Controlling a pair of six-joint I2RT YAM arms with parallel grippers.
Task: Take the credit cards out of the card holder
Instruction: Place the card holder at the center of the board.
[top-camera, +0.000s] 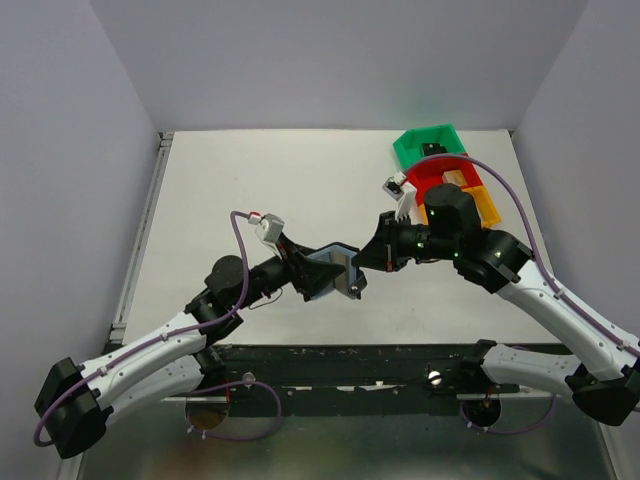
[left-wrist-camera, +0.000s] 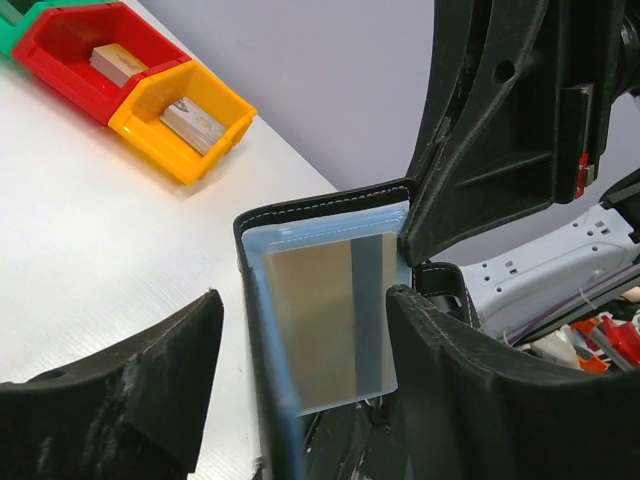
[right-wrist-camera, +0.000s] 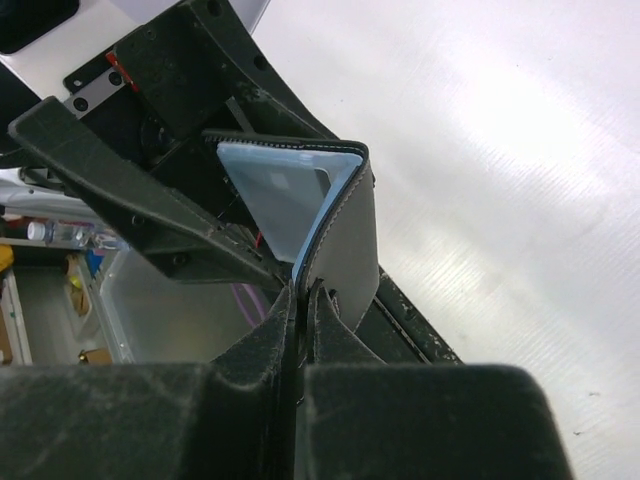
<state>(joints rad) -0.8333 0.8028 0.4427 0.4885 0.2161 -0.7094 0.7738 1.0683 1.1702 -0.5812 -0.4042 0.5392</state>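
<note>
Edges: bins (top-camera: 450, 175) at table (top-camera: 230, 180) far right corner, well apart.
Card holder (top-camera: 335, 268): aloft over table's near-centre, card (left-wrist-camera: 320, 325) in pocket.
Left gripper (left-wrist-camera: 300, 300): spread, flanking it.
Right gripper (right-wrist-camera: 300, 292): pinching its flap.

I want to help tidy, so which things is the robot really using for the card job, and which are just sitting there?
For the job: flat black bifold card holder, tan card in its clear pocket, left gripper, right gripper.

Just lying about: green plastic bin, red plastic bin, orange plastic bin, small grey blocks inside.
</note>
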